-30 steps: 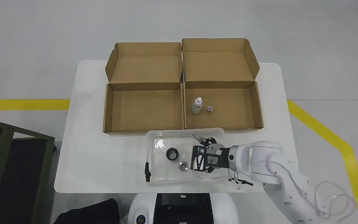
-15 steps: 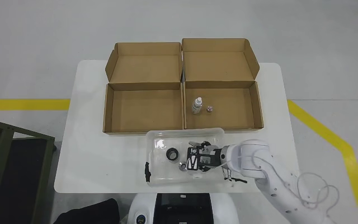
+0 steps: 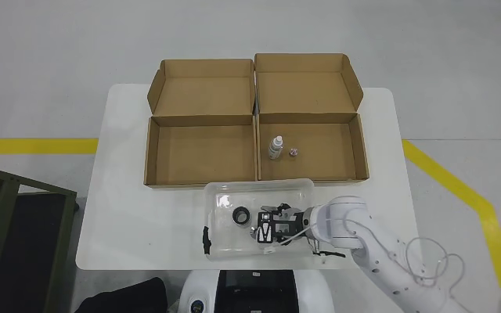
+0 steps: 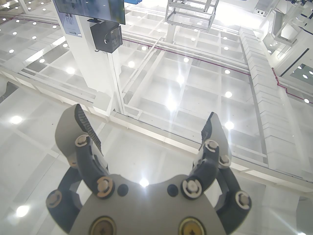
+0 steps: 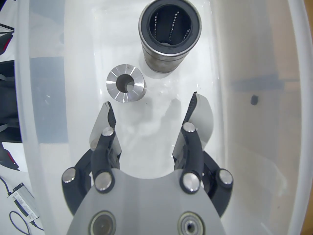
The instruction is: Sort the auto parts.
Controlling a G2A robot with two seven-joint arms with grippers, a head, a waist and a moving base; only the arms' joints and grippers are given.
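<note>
**Inside the clear bin: right gripper spread before two metal parts**

Inside the clear plastic bin (image 3: 235,186), the right gripper (image 5: 151,106) hangs low over the white floor with its fingers spread apart, and only bare bin floor lies between them. Just ahead of one fingertip stands a small slotted metal collet (image 5: 125,83), its flared face and centre hole turned up. It lies close to that finger's line but is not touching it. Farther ahead, roughly in line with the gap between the fingers, a linear bearing (image 5: 170,50) stands upright on its end, steel outside and black inside, with rows of tiny balls showing down its bore. The collet and the bearing stand near each other but apart.

The bin's translucent walls run close along both sides of the gripper. The wall on the side away from the collet carries a small dark speck (image 5: 254,99).

Seen from above, the right gripper (image 3: 262,228) points across the bin, with the bearing (image 3: 241,214) just beyond its tips. Past the bin's far wall, two open cardboard boxes sit side by side on the white table (image 3: 125,196). The left box (image 3: 200,152) lies beyond the bearing. The right box (image 3: 329,152) holds a small white bottle-shaped part (image 3: 275,145) and a tiny part (image 3: 293,152) just beside it.

The left gripper (image 4: 145,113) is turned up toward the ceiling lights — fingers wide apart.
</note>
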